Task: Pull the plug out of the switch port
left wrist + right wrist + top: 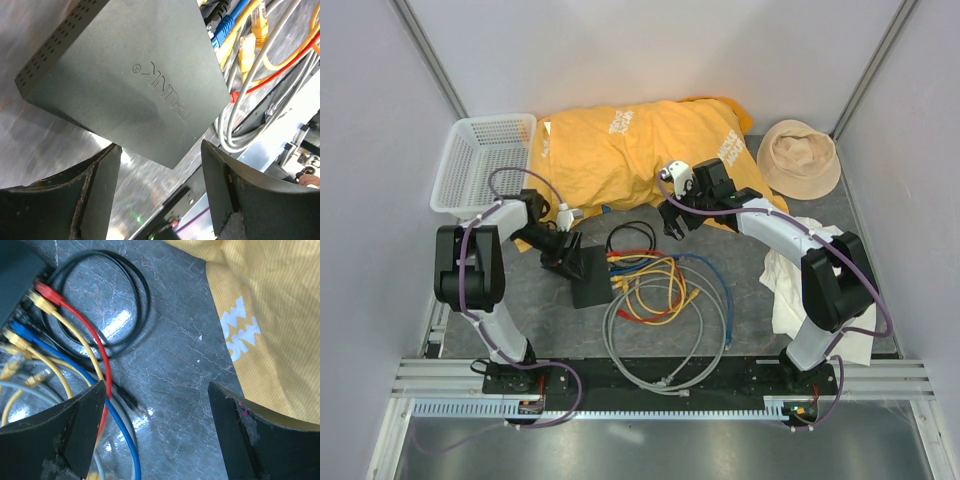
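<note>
Right gripper [159,435] — red plug [48,292] apparently upper-left, apart

1. Basket [470,165], white plastic mesh, upper left of the frame, touching item 2.
2. Garment [620,160], yellow with white print, crumpled across the upper centre, its edge fills the upper right of the right wrist view.
3. Bucket hat [798,158], beige, upper right, brim down, just beside the garment.
4. Cloth [790,295], white, rumpled, right side below the hat.
5. Tabletop [540,310], grey, marbled, glossy.
6. Rail [440,375], aluminium, along the lower edge.
</note>
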